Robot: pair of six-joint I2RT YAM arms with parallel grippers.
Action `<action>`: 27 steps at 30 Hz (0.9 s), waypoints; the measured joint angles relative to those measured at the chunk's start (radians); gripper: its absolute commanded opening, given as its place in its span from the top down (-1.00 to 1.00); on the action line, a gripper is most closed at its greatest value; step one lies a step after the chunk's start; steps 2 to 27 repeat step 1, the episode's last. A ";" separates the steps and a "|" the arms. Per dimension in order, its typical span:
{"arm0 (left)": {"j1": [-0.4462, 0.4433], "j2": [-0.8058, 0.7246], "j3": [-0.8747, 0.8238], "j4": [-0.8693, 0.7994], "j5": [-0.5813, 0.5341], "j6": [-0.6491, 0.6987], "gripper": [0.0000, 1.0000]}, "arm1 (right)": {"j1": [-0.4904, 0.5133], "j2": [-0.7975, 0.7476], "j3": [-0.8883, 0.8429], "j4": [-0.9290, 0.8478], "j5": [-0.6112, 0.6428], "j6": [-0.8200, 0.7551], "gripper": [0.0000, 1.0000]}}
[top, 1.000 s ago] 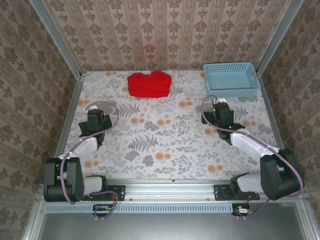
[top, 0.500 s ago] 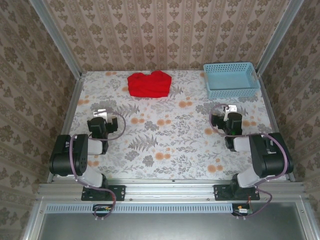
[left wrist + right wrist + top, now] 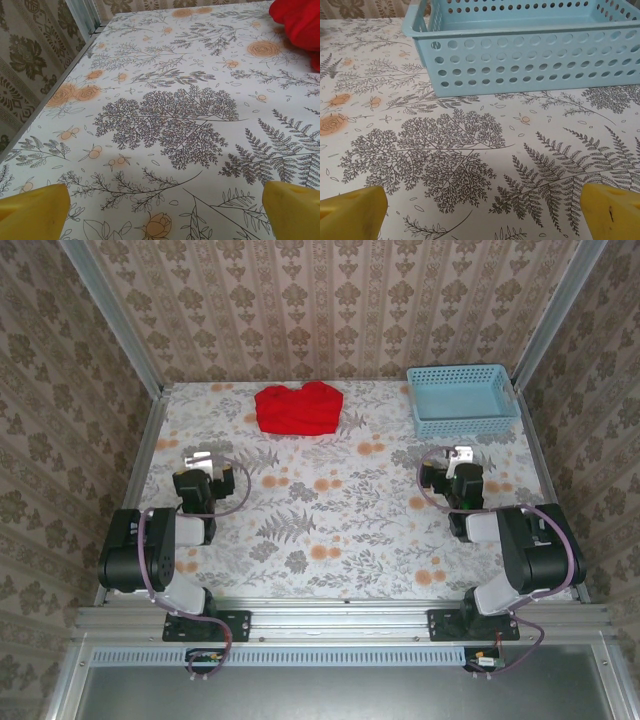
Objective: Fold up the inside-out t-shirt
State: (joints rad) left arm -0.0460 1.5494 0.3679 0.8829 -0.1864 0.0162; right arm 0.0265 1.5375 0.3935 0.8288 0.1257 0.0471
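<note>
Red and bunched, one inside-out t-shirt (image 3: 298, 408) lies at the table's (image 3: 330, 525) far edge, one light-blue basket (image 3: 462, 398) in its far-right corner. Left gripper (image 3: 203, 461) and right gripper (image 3: 460, 456) both gape empty.

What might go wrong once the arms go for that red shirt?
The red t-shirt lies bunched near the far edge of the table, so a grab may catch several layers at once. The blue basket stands ahead of the right arm; swinging toward the shirt might knock it.
</note>
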 measured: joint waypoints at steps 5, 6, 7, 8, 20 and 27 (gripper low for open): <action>0.000 0.000 0.000 0.000 0.000 0.000 -1.00 | 0.000 0.000 0.000 0.000 -0.001 0.000 -1.00; 0.000 0.000 0.000 0.000 0.000 0.000 -1.00 | 0.000 0.000 0.000 0.000 -0.001 0.000 -1.00; 0.000 0.000 0.000 0.000 0.000 0.000 -1.00 | 0.000 0.000 0.000 0.000 -0.001 0.000 -1.00; 0.000 0.000 0.000 0.000 0.000 0.000 -1.00 | 0.000 0.000 0.000 0.000 -0.001 0.000 -1.00; 0.000 0.000 0.000 0.000 0.000 0.000 -1.00 | 0.000 0.000 0.000 0.000 -0.001 0.000 -1.00; 0.000 0.000 0.000 0.000 0.000 0.000 -1.00 | 0.000 0.000 0.000 0.000 -0.001 0.000 -1.00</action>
